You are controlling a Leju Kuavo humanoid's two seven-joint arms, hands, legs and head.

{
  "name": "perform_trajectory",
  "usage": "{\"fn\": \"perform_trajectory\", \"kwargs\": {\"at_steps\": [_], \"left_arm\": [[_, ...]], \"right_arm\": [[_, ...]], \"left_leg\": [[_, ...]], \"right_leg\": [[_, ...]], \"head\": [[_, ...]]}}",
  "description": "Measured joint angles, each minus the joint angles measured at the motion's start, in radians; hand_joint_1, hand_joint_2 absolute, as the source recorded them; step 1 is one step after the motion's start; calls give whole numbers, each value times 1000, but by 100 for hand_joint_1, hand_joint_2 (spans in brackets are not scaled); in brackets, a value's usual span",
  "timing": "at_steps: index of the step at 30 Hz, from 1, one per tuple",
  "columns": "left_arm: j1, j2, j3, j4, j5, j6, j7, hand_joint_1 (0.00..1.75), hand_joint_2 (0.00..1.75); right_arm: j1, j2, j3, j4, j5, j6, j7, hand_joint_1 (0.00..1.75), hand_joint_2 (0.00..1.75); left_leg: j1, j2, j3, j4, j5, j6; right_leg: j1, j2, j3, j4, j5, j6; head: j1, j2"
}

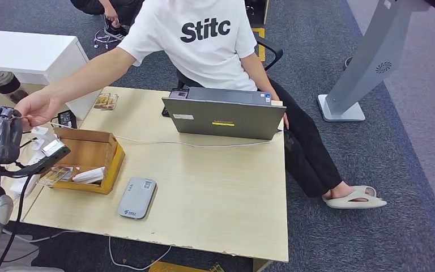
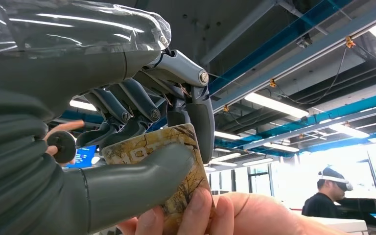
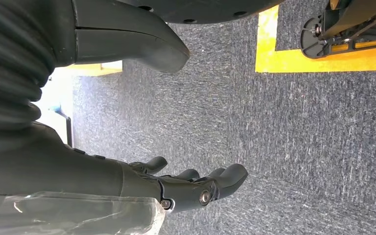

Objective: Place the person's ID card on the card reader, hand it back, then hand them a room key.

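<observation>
Currently, item one: room key (image 2: 176, 161), a card printed in mottled tan and brown, pinched between my left hand's (image 2: 142, 132) thumb and fingers, with the person's hand (image 2: 210, 213) touching its edge. My right hand (image 3: 196, 186) hangs over carpet, fingers loosely apart, holding nothing.

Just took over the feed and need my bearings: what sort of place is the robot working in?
Probably an office or lab staged as a check-in desk: a wooden table with a laptop and card reader, grey carpet, exposed ceiling pipes.

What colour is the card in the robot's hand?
Marbled tan and brown; the card shows best in the left wrist view.
</observation>
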Motion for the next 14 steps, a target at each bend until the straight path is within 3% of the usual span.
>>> {"fn": "perform_trajectory", "kwargs": {"at_steps": [8, 14], "left_arm": [[-11, -2, 0, 4, -11, 3, 0, 175, 175], [-91, -28, -16, 69, -90, 34, 17, 175, 175]], "right_arm": [[-1, 0, 0, 0, 6, 0, -2, 0, 175], [-6, 1, 0, 0, 22, 5, -1, 0, 175]], "left_leg": [[0, 0, 0, 0, 0, 0], [0, 0, 0, 0, 0, 0]], "right_leg": [[0, 0, -1, 0, 0, 0], [0, 0, -1, 0, 0, 0]], "head": [[0, 0], [0, 0]]}}
